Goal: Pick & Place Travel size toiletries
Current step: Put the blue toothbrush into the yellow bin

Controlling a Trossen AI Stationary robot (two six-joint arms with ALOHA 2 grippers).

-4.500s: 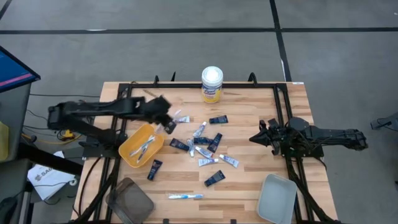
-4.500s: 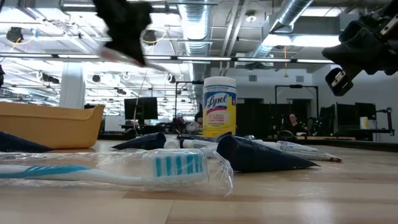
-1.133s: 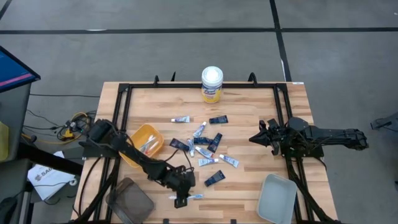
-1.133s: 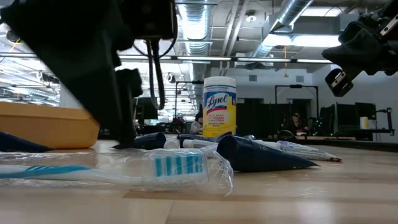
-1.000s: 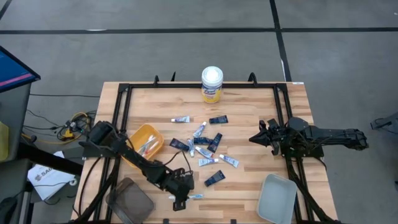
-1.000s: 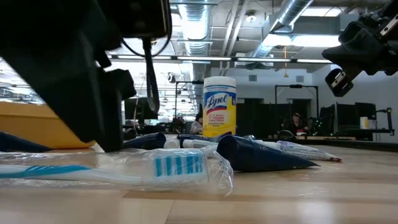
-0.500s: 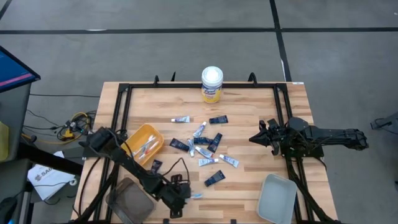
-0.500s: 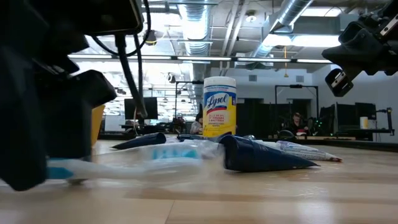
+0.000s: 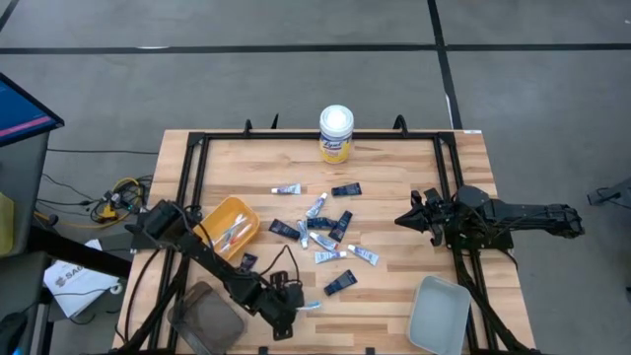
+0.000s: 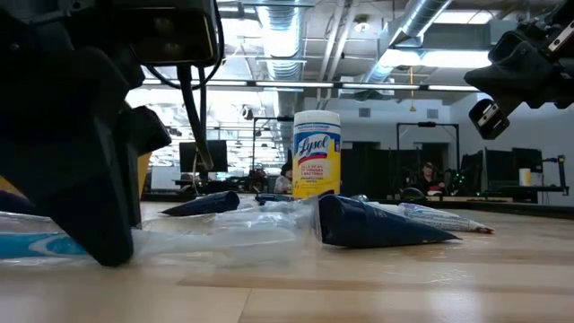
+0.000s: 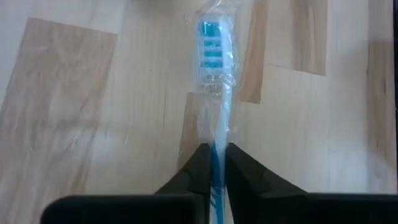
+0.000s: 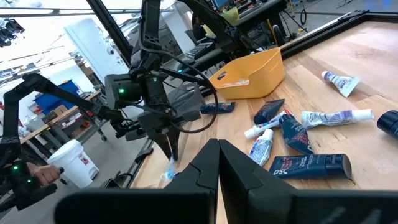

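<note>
My left gripper (image 11: 216,163) is down at the table's near edge (image 9: 280,318), shut on a blue-white toothbrush (image 11: 212,81) in a clear wrapper. In the low view it is the big dark shape on the left (image 10: 90,193), with the toothbrush (image 10: 36,244) at its foot. Other toiletries, white tubes and dark navy tubes (image 9: 325,232), lie loose mid-table. A yellow bin (image 9: 209,237) left of them holds a few items. My right gripper (image 12: 217,149) is shut and hovers over the table's right side (image 9: 422,221). My left gripper pinches the toothbrush's handle (image 11: 216,152) between its two fingers through the clear wrapper. It comes slanting down from the table's left, with the fingers running roughly along the handle. The brush head (image 11: 211,43) points away from the fingers. The wrapper (image 10: 224,240) lies low on the wood.
A yellow canister with a white lid (image 9: 336,133) stands at the far edge. A pale grey tray (image 9: 439,314) sits at the near right corner and a dark tray (image 9: 205,318) at the near left. A black frame rail (image 9: 197,158) borders the tabletop.
My left gripper has come down lower and moved a good way toward the near edge, settling over the toothbrush. The toothbrush still lies in about the same place. The wrapper around its head has shifted a little.
</note>
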